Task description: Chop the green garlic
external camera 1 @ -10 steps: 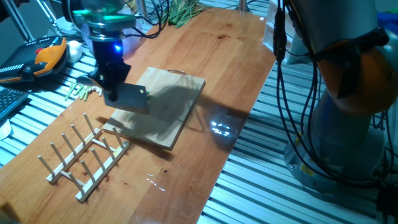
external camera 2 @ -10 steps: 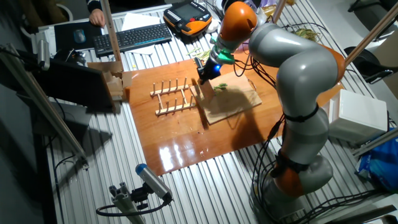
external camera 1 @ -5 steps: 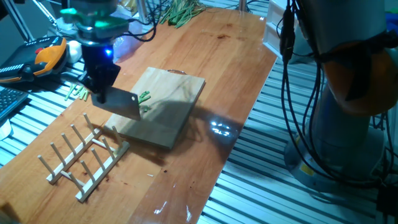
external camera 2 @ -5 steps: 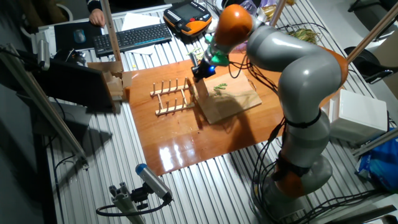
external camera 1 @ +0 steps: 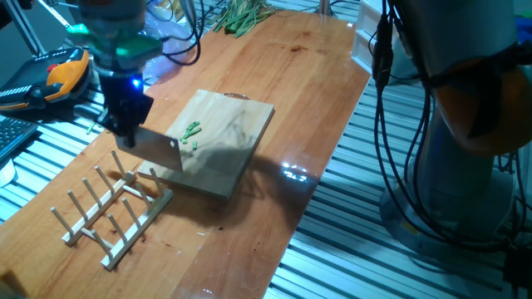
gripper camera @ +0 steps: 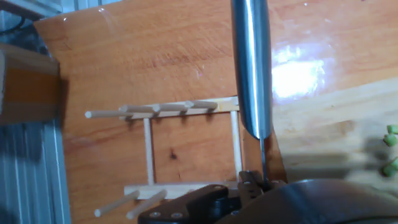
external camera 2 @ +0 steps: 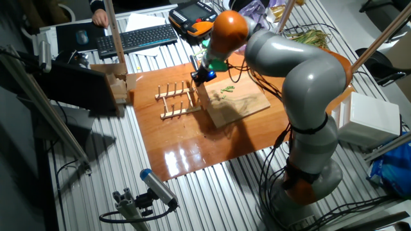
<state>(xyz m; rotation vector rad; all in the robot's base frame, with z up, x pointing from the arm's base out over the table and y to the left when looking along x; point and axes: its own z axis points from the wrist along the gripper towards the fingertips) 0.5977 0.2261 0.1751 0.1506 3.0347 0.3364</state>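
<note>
Nearest in one fixed view stands the peg rack (external camera 1: 112,209) on the wooden table (external camera 1: 274,75). Just behind it the gripper (external camera 1: 125,129) is clamped on the blade of a cleaver (external camera 1: 158,150), next to the handle; the blade hangs edge-down above the near left edge of the board (external camera 1: 218,143), close to the rack. In the hand view the cleaver's spine (gripper camera: 252,62) runs straight away from the camera, rack to its left, board to its right. The green garlic (external camera 1: 192,131) lies on the board beyond the blade, already in several small bits (external camera 2: 227,89); the largest has its long axis running diagonally toward the board's far corner. Farthest, leafy greens (external camera 1: 243,14) lie at the table's end.
</note>
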